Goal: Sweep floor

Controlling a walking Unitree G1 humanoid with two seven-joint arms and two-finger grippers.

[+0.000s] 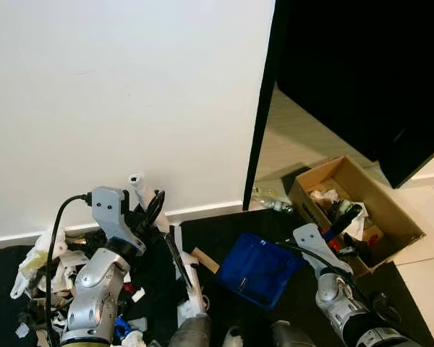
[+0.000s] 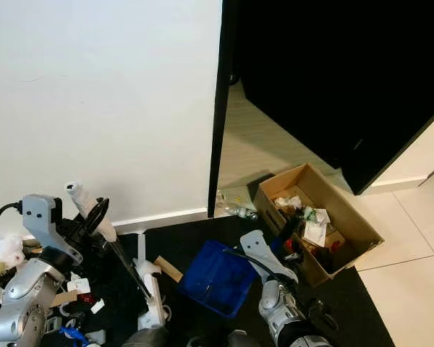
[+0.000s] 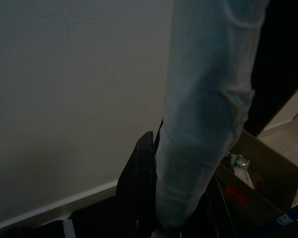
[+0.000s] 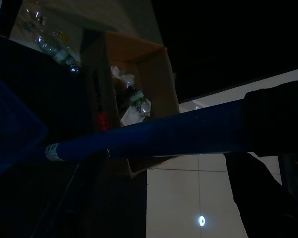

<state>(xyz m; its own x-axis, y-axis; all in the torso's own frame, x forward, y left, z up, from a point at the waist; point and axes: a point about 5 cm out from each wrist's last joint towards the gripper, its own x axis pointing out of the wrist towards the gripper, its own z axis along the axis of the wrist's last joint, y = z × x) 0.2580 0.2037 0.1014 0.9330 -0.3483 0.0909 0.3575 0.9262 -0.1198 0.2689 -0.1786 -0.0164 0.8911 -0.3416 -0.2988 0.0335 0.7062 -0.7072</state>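
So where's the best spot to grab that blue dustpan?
By its long blue handle, which the right pincer is already clamped on. The pan itself is broad and flat on the floor, so the slim rod sticking up, approached from the side, suits two fingers better.

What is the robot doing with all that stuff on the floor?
It is sweeping up. Its left gripper holds a white broom handle over a pile of scraps on the dark mat by the wall. Its right gripper holds the blue handle of a blue dustpan resting on the mat. Beside it stands a cardboard box with rubbish inside.
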